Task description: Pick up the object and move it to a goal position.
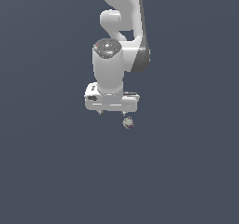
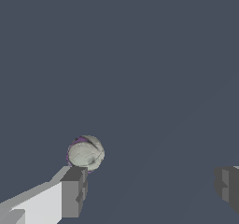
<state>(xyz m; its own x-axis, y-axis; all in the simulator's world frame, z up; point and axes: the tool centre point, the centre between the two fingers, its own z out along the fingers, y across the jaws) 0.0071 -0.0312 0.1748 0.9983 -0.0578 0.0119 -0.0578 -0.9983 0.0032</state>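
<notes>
The object is a tiny pale grey-white ball (image 1: 128,122) with faint purple marks, lying on the dark floor. It sits just past the white gripper's (image 1: 112,111) end on the exterior view's right. In the wrist view the ball (image 2: 85,152) lies right by the tip of one grey finger (image 2: 73,192), not in the gap between the two. The other finger (image 2: 228,184) stands far from it. The gripper (image 2: 150,186) is open wide and holds nothing.
The white arm (image 1: 122,13) rises above the gripper in the exterior view, and a flat grey disc with red specks (image 1: 106,47) sits on its wrist. A plain dark blue-grey floor (image 1: 46,171) lies all around.
</notes>
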